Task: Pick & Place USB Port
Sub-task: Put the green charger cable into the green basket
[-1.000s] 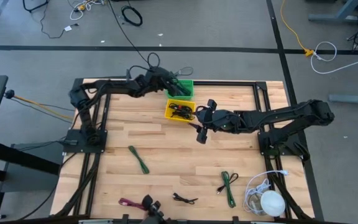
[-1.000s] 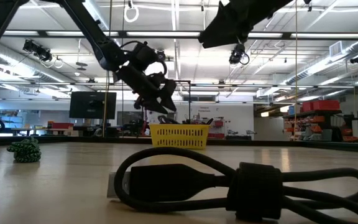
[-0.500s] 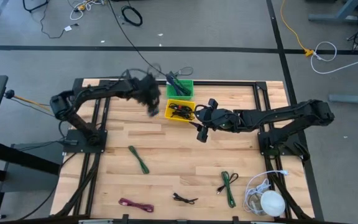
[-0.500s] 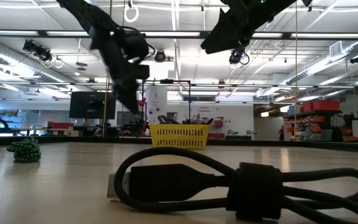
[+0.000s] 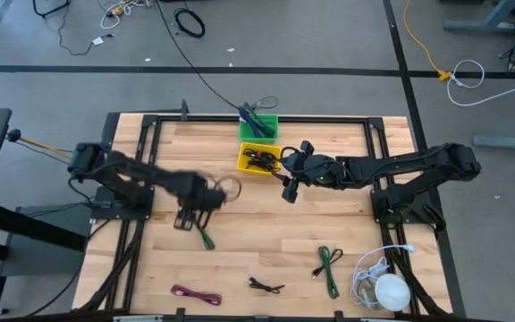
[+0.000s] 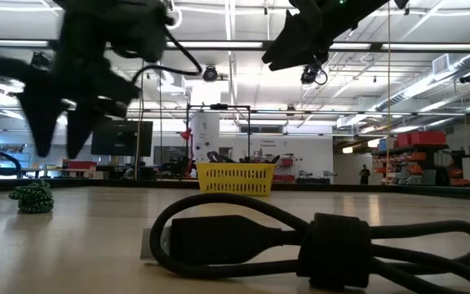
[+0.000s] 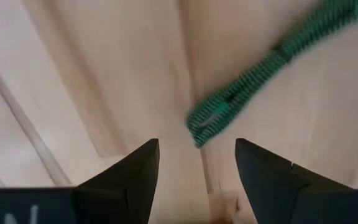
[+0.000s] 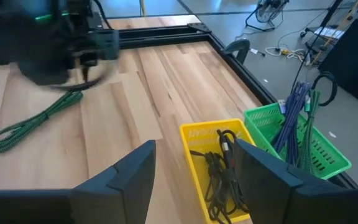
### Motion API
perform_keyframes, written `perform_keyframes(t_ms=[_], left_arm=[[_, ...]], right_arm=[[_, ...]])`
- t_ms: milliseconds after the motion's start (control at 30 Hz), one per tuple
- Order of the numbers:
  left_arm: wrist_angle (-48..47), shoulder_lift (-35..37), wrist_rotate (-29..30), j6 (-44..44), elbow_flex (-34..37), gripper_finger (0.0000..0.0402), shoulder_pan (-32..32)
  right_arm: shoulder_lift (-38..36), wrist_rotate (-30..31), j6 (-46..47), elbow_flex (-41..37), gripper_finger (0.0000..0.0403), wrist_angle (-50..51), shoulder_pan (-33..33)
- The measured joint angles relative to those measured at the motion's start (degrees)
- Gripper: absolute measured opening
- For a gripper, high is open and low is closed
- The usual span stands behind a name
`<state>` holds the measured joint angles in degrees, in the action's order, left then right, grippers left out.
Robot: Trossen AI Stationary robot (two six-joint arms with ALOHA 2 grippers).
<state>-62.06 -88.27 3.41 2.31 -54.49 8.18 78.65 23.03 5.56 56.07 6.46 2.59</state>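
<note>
Both pairs of jaws stand open and empty. On the left, the left gripper (image 5: 189, 218) hangs low over the table (image 5: 266, 241), its fingers (image 7: 132, 177) parted just above one end of the green braided cable (image 5: 202, 231), not touching it. A magenta cable (image 5: 195, 294) lies near the table's front edge, with a small black cable (image 5: 265, 285) beside it toward the middle. At the far edge sit the yellow basket (image 5: 259, 159), holding dark cables, and the green basket (image 5: 259, 126) touching it behind. The right gripper (image 5: 291, 186) hovers just beside the yellow basket. Farther right, another green cable (image 5: 329, 268) lies near a white cable (image 5: 372, 273).
</note>
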Motion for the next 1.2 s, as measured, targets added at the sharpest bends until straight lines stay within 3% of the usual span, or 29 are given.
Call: perform_keyframes(t_ms=[333,500,767,900,1067,1200], left_arm=[[11.9,0.0,7.0,-0.2,5.5,0.0215,14.6],[17.2,0.0,9.8,-0.1,7.5,0.0215,16.9],[25.3,0.2,6.9,-0.1,12.2,0.0212,17.1],[25.5,0.2,6.0,-1.3,12.5,0.0161,16.7],[25.3,0.0,1.1,-2.6,12.1,0.0026,15.4],[26.5,0.0,1.6,-6.6,12.1,0.002,14.5]], right_arm=[[0.0,0.0,1.1,0.0,0.0215,-0.1,0.0],[0.0,0.0,1.3,0.0,0.0215,-0.1,0.0],[0.0,0.0,1.3,0.0,0.0215,-0.1,0.0],[0.0,0.0,1.3,0.0,0.0215,-0.3,0.0],[0.0,0.0,1.3,0.0,0.0215,-0.3,0.0],[0.0,0.0,1.3,0.0,0.0215,-0.2,0.0]])
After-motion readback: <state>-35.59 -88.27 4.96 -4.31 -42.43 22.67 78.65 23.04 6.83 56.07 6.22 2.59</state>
